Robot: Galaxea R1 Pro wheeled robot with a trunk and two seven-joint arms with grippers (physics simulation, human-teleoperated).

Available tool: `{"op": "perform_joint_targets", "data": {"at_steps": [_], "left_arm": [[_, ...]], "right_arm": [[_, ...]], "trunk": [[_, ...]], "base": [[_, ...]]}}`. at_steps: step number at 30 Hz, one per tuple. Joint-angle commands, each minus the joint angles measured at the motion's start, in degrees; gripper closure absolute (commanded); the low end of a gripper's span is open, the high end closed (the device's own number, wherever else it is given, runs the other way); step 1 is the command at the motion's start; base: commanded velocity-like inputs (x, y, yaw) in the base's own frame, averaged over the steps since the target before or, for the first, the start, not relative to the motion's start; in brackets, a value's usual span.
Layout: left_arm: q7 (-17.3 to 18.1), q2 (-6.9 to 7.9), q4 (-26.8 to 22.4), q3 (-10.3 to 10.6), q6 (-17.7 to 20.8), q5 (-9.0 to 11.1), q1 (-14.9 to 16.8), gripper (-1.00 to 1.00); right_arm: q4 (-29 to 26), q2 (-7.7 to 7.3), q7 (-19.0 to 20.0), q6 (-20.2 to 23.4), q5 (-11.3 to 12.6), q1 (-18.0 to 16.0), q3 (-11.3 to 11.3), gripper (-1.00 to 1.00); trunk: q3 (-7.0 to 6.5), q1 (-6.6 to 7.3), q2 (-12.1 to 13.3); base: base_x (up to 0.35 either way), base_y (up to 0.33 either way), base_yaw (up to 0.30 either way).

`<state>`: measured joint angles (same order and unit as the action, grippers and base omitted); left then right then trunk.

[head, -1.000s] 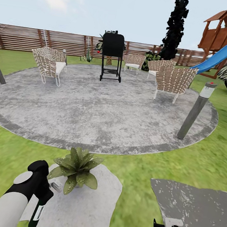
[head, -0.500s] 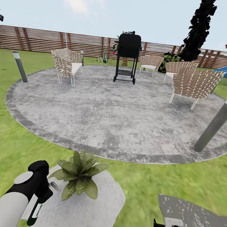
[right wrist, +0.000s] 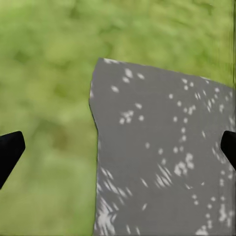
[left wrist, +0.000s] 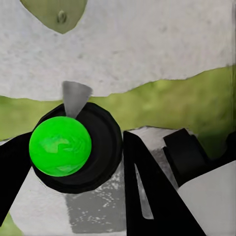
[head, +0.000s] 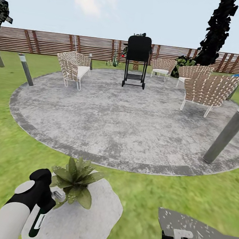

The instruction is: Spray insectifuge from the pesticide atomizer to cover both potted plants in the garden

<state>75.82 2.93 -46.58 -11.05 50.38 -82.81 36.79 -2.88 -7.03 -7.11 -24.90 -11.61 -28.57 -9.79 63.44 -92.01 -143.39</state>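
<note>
Atomizer (left wrist: 73, 147) clamped between left gripper (head: 41, 203) fingers (left wrist: 147, 196), beside potted plant (head: 75, 179)

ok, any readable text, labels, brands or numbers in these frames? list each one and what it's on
None can be read.
pesticide atomizer, held in the left gripper: a white label on the dark bottle, too small and blurred to make out any words.
Post beside the patio: a pale band near its top, no legible marking.
Grill and chairs: no visible lettering.
</note>
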Motion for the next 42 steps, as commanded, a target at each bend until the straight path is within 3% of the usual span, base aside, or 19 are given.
{"op": "perform_joint_targets", "data": {"at_steps": [1,16,19,21,23,27,35,42], "left_arm": [[0.56,-0.03,-0.08,-0.12,0.51,-0.51,0.04,1.00],[1.53,-0.19,-0.17,0.09,0.64,-0.43,0.44,1.00],[8.46,-0.39,-0.20,0.77,0.64,-0.99,1.33,1.00],[14.18,-0.54,0.20,2.00,0.60,-3.18,3.96,1.00],[14.18,-0.69,0.54,3.26,0.66,-6.20,6.21,1.00],[14.18,-1.32,0.77,3.89,0.68,-11.72,8.61,1.00],[14.18,-0.55,0.79,4.02,0.52,-12.44,8.10,1.00],[14.18,-0.56,0.72,3.81,0.66,-12.29,8.21,1.00]], "right_arm": [[0.07,0.02,-0.19,-0.15,-0.62,-0.05,-0.40,-1.00],[0.07,0.08,-0.19,-0.15,-0.70,-0.05,-0.37,-1.00],[0.09,0.02,-0.17,-0.15,-0.70,-0.06,-0.40,-1.00],[0.13,0.01,-0.12,-0.15,-0.70,-0.04,-0.40,-1.00],[0.15,-0.05,-0.11,-0.15,-0.70,-0.06,-0.40,-1.00],[0.16,-0.08,-0.17,-0.15,-0.70,-0.06,-0.37,-1.00],[0.07,0.00,-0.19,-0.15,-0.65,-0.06,-0.39,-1.00],[0.07,0.05,-0.25,-0.15,-0.63,-0.08,-0.35,-1.00]], "trunk": [[0.05,0.00,-0.02],[0.05,0.00,-0.02],[0.05,0.00,-0.02],[0.05,0.00,-0.02],[0.05,0.00,-0.02],[0.05,0.00,-0.02],[0.05,0.00,-0.02],[0.05,0.00,-0.02]], "base": [[0.074,-0.286,0.000],[0.125,-0.168,0.242],[0.003,-0.002,0.048],[0.001,0.000,0.010],[0.000,0.000,0.003],[0.000,0.000,0.000],[0.000,0.000,0.017],[0.091,-0.035,0.243]]}}
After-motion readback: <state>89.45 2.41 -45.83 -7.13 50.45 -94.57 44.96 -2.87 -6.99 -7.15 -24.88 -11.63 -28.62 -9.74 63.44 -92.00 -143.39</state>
